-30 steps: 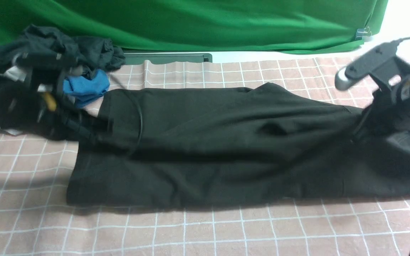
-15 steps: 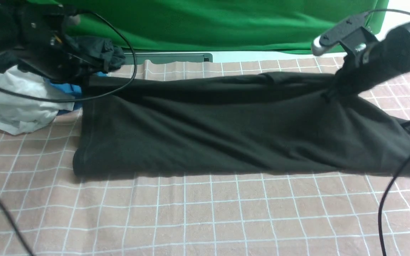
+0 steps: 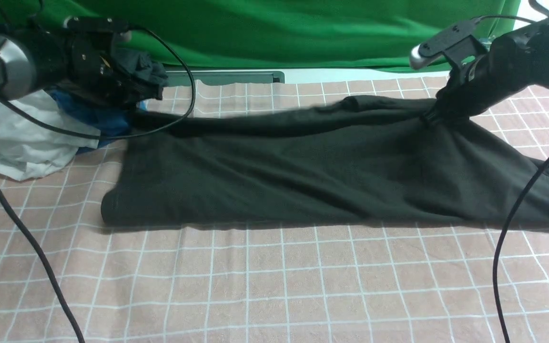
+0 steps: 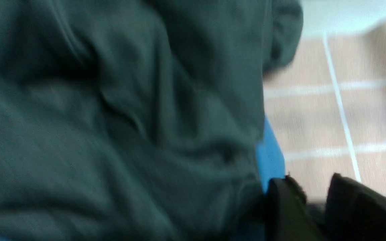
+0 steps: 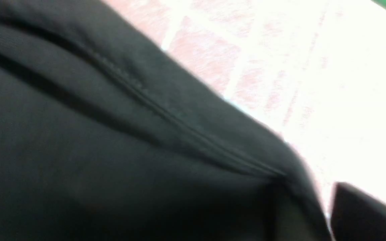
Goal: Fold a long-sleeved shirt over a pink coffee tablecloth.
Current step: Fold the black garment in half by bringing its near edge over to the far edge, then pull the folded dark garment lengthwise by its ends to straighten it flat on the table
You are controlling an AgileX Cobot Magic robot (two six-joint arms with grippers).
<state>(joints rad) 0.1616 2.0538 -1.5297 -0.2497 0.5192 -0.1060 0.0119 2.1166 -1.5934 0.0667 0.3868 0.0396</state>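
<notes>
Right claw (image 3: 434, 117) touches raised edge of long-sleeved shirt (image 3: 303, 176), gape unclear.

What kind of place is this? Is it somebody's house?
Probably not a home: it looks like a robot test setup. A green backdrop cloth hangs behind, a cabled left arm and right arm reach over the checked tablecloth, and a black shirt lies on it.

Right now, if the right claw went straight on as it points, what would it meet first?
Most likely the long-sleeved shirt: the right claw points down into its raised far edge, seemingly touching it, though blur hides the tips.
</notes>
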